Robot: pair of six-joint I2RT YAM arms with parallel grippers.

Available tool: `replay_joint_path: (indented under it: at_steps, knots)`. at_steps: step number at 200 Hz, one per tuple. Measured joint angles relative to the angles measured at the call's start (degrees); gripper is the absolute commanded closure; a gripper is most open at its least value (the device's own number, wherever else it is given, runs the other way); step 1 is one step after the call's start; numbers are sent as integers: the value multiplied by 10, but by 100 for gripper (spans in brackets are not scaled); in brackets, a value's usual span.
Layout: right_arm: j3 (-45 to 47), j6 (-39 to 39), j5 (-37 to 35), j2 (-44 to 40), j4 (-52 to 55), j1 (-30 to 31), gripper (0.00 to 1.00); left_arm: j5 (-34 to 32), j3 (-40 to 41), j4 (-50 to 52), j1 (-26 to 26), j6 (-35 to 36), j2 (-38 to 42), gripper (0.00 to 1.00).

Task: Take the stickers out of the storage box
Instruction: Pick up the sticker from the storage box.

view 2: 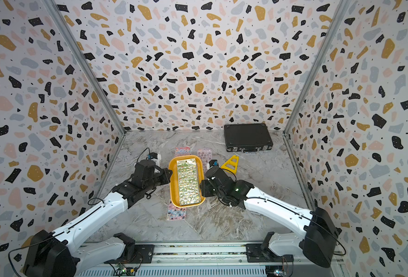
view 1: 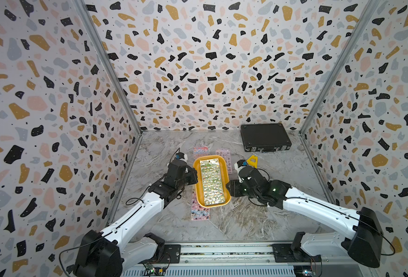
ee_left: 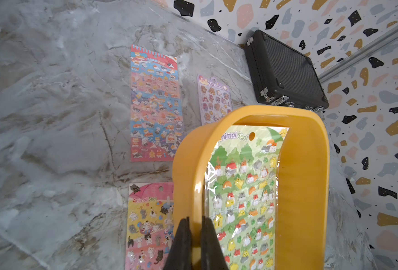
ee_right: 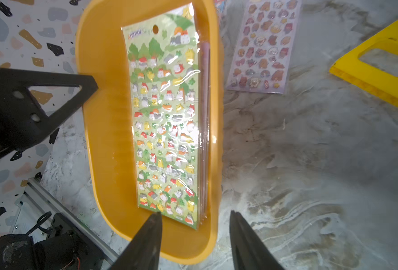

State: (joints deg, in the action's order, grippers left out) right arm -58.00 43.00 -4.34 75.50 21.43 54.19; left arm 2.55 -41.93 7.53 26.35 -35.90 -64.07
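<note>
1. the left wall (view 1: 42,108) was papered in a terrazzo print of black, ochre, pink and grey chips. it met the back wall (view 1: 210,72), which had the same print, at a bare metal post (view 1: 107,67).
2. the worktop (view 1: 258,220) was grey marble pattern with brownish veins and a slight gloss. a metal rail (view 1: 222,251) ran along its near edge and carried both arm bases.
3. the left gripper (ee_left: 194,222) was pinched tight on the left long wall of the storage box (view 1: 210,157), one finger inside and one outside.
4. a pink-and-yellow sheet (ee_left: 148,224) lay flat towards the near edge, partly hidden by the box's near left corner. a pink-and-blue sheet (ee_left: 155,102) lay just beyond the box's far left corner.
5. the storage box sat about mid-worktop, its long sides running near to far. the stickers (view 1: 212,182) inside it formed a stack, with a green sheet in a shiny sleeve on top.
6. a purple sheet (ee_left: 214,100) lay flat on the marble by the box's far right corner.
7. the right gripper (ee_right: 194,214) had its jaws apart and held nothing. it straddled the box's right wall near the near right corner, one fingertip over the end of the stack and the other outside over bare marble.
8. a yellow triangular piece (view 1: 252,160) lay flat just beyond the right wrist.
9. a black briefcase (view 1: 265,136) lay closed by the back edge, towards the far right corner, with its latches facing the near edge.
10. the right wall (view 1: 378,108) repeated the print, behind a second post (view 1: 334,67).
</note>
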Motion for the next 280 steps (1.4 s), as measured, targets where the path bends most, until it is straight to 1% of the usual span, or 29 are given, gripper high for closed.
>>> replay_joint_path:
  at_steps: [33, 89, 151, 185, 237, 280]
  knots:
    - [-54, -13, 8, 63, 28, 2, 49, -2, 0, -12, 17, 11, 1, 100]
    - [-93, -18, 8, 104, 48, 2, 48, -16, 0, -31, 38, 27, 24, 100]
    - [-102, -17, -17, 140, 51, 4, 46, -35, 16, -56, 50, 38, 58, 100]
    - [-112, -20, -17, 158, 51, 5, 46, -41, 27, -62, 52, 40, 69, 100]
    - [-126, -22, -7, 180, 49, 5, 45, -50, 29, -63, 52, 42, 73, 100]
    - [-125, -22, 29, 194, 33, -1, 49, -53, 29, -61, 53, 43, 73, 100]
